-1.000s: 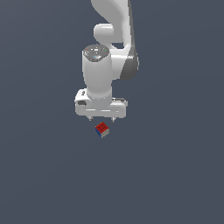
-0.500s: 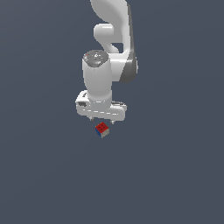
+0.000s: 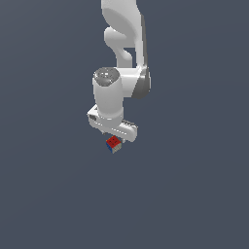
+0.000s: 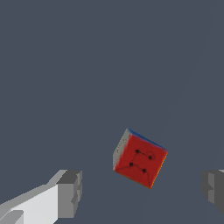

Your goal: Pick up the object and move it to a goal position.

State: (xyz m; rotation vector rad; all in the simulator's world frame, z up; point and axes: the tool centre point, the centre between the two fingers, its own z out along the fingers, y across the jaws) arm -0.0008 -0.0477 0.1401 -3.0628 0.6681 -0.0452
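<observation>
The object is a tiny cube [image 3: 113, 144] with a red top, a blue side and a whitish side. It rests on the flat dark grey floor [image 3: 194, 194]. My white gripper [image 3: 116, 139] hangs straight above it, with the hand's underside just over the cube. In the wrist view the cube [image 4: 140, 158] shows its red face, tilted, with a blue edge and a grey-white side. It lies between the two grey fingertips [image 4: 69, 193], about midway but a little ahead of them, and touches neither. The gripper [image 4: 141, 191] is open and empty.
The white arm [image 3: 124, 39] rises to the top of the exterior view. Plain grey floor lies all around the cube.
The hand has come down closer to the cube and now comes right up to its top corner in the exterior view. The cube has not moved.
</observation>
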